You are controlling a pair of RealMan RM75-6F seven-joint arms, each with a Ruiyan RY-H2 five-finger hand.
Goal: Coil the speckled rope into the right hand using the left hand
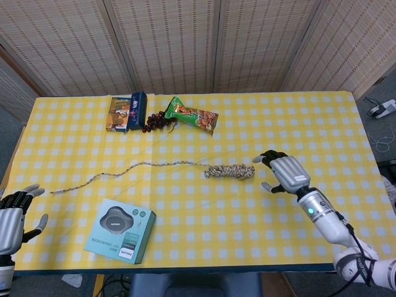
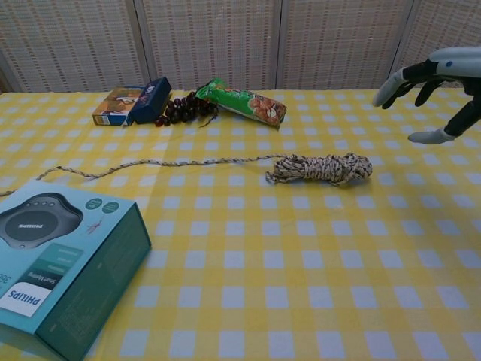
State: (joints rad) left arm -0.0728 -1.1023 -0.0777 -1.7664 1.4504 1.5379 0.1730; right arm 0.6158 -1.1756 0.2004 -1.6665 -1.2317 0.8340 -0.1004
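Rope bundle (image 1: 230,171) lies mid-worktop, its tail running left; right hand (image 1: 281,172) hovers just right of it, fingers spread to receive it. Left hand (image 1: 13,213) waits near left, fingers spread.

Rope (image 1: 229,171) mid-table; right hand (image 1: 283,173) just right; speakerphone box (image 1: 120,230) front-left; snacks (image 1: 192,115) behind.

Backdrop: woven reed screen panels (image 1: 173,43) in pale frames, folded across the rear.
Table (image 1: 297,124): draped in yellow-and-white check cloth.
Floor (image 1: 387,133): grey, white cables at right.
Light: even, indoor.
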